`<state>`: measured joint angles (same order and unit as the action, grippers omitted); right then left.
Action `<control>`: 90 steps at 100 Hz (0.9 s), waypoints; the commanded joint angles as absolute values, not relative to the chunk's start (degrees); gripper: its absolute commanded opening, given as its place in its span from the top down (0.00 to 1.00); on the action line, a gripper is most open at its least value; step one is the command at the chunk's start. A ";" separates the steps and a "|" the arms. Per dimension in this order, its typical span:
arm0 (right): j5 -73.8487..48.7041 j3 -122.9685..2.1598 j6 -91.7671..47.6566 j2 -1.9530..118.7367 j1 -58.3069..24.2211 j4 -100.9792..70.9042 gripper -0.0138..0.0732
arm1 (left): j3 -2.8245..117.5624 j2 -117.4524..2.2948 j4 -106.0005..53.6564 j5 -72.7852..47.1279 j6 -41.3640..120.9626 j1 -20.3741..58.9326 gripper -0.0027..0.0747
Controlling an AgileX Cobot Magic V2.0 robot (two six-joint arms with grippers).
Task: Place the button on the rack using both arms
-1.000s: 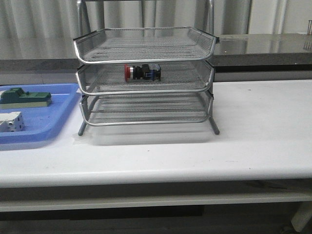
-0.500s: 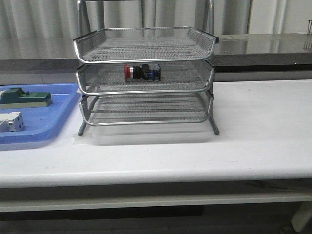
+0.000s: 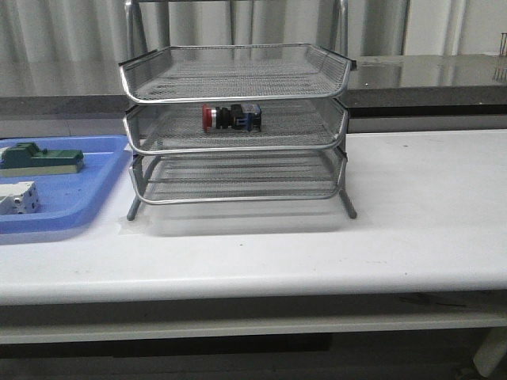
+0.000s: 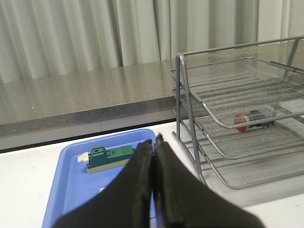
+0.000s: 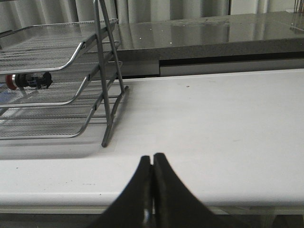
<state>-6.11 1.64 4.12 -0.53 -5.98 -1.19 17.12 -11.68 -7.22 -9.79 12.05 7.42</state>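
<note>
The button [image 3: 230, 117], with its red cap to the left and blue block to the right, lies on its side in the middle tier of the silver wire rack [image 3: 238, 79]. It also shows in the left wrist view [image 4: 251, 119] and the right wrist view [image 5: 27, 80]. Neither arm shows in the front view. My left gripper [image 4: 153, 140] is shut and empty, held over the near side of the blue tray. My right gripper [image 5: 152, 156] is shut and empty, over the table's front edge, right of the rack [image 5: 57, 52].
A blue plastic tray [image 3: 95, 190] sits left of the rack and holds a green block [image 3: 43, 160] and a white block [image 3: 17, 198]. The green block also shows in the left wrist view [image 4: 110, 157]. A grey counter [image 3: 428, 75] runs behind the white table.
</note>
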 commanded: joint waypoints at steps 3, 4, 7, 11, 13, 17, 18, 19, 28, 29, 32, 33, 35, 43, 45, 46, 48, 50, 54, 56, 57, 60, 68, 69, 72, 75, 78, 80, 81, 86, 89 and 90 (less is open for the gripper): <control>-1.04 0.49 4.17 -1.71 -5.71 -0.70 0.91 | 18.61 -12.16 -7.26 -4.83 11.54 7.32 0.99; -1.04 0.49 4.17 -1.71 -5.71 -0.70 0.91 | 18.61 -12.16 -7.09 -4.83 11.54 7.32 0.99; -1.04 0.49 4.17 -1.71 -5.71 -0.70 0.91 | 18.44 -12.16 -6.43 -4.83 11.54 7.32 0.99; -1.04 0.49 4.17 -1.71 -5.71 -0.70 0.91 | 18.18 -12.16 -6.31 -4.65 11.26 7.32 0.99; -1.04 0.49 4.17 -1.71 -5.71 -0.70 0.91 | 18.04 -12.16 -6.31 -4.55 10.98 7.32 0.99; -1.04 0.49 4.17 -1.71 -5.71 -0.70 0.91 | 17.37 -12.16 -5.89 -4.42 9.50 7.32 0.99; -1.04 0.49 4.17 -1.71 -5.71 -0.70 0.91 | 17.26 -12.16 -5.72 -4.42 9.23 7.32 0.99; -1.04 0.49 4.17 -1.71 -5.71 -0.70 0.91 | 17.02 -12.16 -5.21 -4.42 8.59 7.32 0.99; -1.04 0.49 4.17 -1.71 -5.71 -0.70 0.91 | 15.06 -12.16 -1.37 -4.20 3.91 7.32 0.99; -1.04 0.49 4.17 -1.71 -5.71 -0.70 0.91 | 14.88 -12.16 -1.07 -4.20 3.20 7.32 0.99; -1.04 0.49 4.17 -1.71 -5.71 -0.70 0.91 | 14.17 -12.16 0.00 -4.09 1.56 7.32 0.99; -1.04 0.49 4.17 -1.71 -5.71 -0.70 0.91 | 13.83 -12.16 0.82 -4.08 1.16 7.32 0.99; -1.04 0.49 4.17 -1.71 -5.71 -0.70 0.91 | 13.29 -12.16 1.55 -3.91 0.00 7.32 0.99; -1.04 0.49 4.17 -1.71 -5.71 -0.70 0.91 | 11.19 -12.16 3.02 -2.28 -2.15 7.32 0.99; -1.04 0.49 4.17 -1.71 -5.71 -0.70 0.91 | 10.58 -12.16 3.02 -1.61 -2.15 7.32 0.99; -1.04 0.49 4.17 -1.71 -5.71 -0.70 0.91 | 10.38 -12.16 3.02 -1.19 -2.15 7.32 0.99; -1.10 0.49 4.17 -1.71 -5.71 -0.70 0.91 | 9.76 -12.04 3.13 -0.51 -2.15 7.32 0.99; -1.10 0.49 4.17 -1.71 -5.71 -0.70 0.91 | 9.16 -11.91 3.14 0.00 -2.15 7.32 0.99; -1.10 0.49 4.17 -1.71 -5.71 -0.70 0.91 | 8.02 -11.38 3.14 0.58 -2.15 7.32 0.99; -1.10 0.49 4.17 -1.71 -5.71 -0.70 0.91 | 7.45 -11.02 3.14 0.92 -2.15 7.32 0.99; -1.10 0.49 4.17 -1.71 -5.71 -0.70 0.91 | 7.26 -10.86 3.14 1.03 -2.15 7.32 0.99; -1.10 0.49 4.17 -1.71 -5.71 -0.70 0.91 | 6.52 -10.14 3.14 1.23 -2.15 7.32 0.99; -1.10 0.49 4.17 -1.71 -5.71 -0.70 0.91 | 4.43 -7.40 3.14 1.25 -2.15 6.52 0.99; -1.10 0.49 4.17 -1.71 -5.71 -0.70 0.91 | 4.25 -7.17 3.14 1.25 -2.15 6.40 0.99; -1.10 0.49 4.17 -1.71 -5.71 -0.70 0.91 | 3.44 -6.16 3.14 1.25 -2.15 5.68 0.99; -1.10 0.49 4.17 -1.71 -5.71 -0.70 0.91 | 2.80 -4.91 3.03 1.25 -2.15 5.01 0.99; -1.10 0.49 4.17 -1.71 -5.71 -0.70 0.91 | 2.23 -3.90 2.94 1.25 -2.15 4.24 0.99; -1.10 0.49 4.17 -1.71 -5.71 -0.70 0.91 | 1.83 -3.16 2.78 1.25 -2.15 3.62 0.99; -1.10 0.49 4.17 -1.71 -5.71 -0.70 0.91 | 1.70 -2.92 2.77 1.25 -2.15 3.40 0.99; -1.10 0.49 4.17 -1.71 -5.71 -0.70 0.91 | 0.72 -1.37 2.50 1.25 -2.15 1.67 0.99; -1.10 0.49 4.17 -1.71 -5.71 -0.70 0.91 | 0.28 -0.33 2.23 1.25 -2.15 0.88 0.99; -1.10 0.49 4.17 -1.71 -5.71 -0.70 0.91 | 0.16 -0.13 2.19 1.25 -2.15 0.69 0.99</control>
